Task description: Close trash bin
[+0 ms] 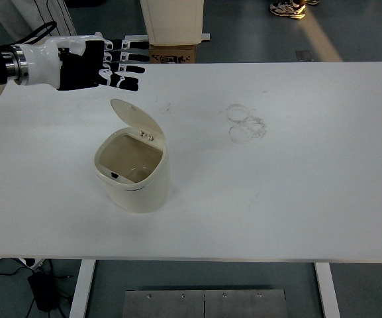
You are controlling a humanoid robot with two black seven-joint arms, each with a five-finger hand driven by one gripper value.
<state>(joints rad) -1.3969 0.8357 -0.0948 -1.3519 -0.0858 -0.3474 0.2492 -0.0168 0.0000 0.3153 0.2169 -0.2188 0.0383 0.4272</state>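
A small cream trash bin (135,179) stands on the white table (296,172), left of the middle. Its oval lid (138,119) is tipped up and back on the hinge, so the inside shows. My left hand (111,65) comes in from the upper left edge and hovers above the table, behind and to the left of the lid. Its fingers are stretched out flat toward the right and hold nothing. It is apart from the lid. The right arm is out of view.
Faint ring marks (246,123) lie on the table right of the bin. Behind the table's far edge stand a cardboard box (173,52) and a white stand (173,20). A person's shoes (288,8) show at the top.
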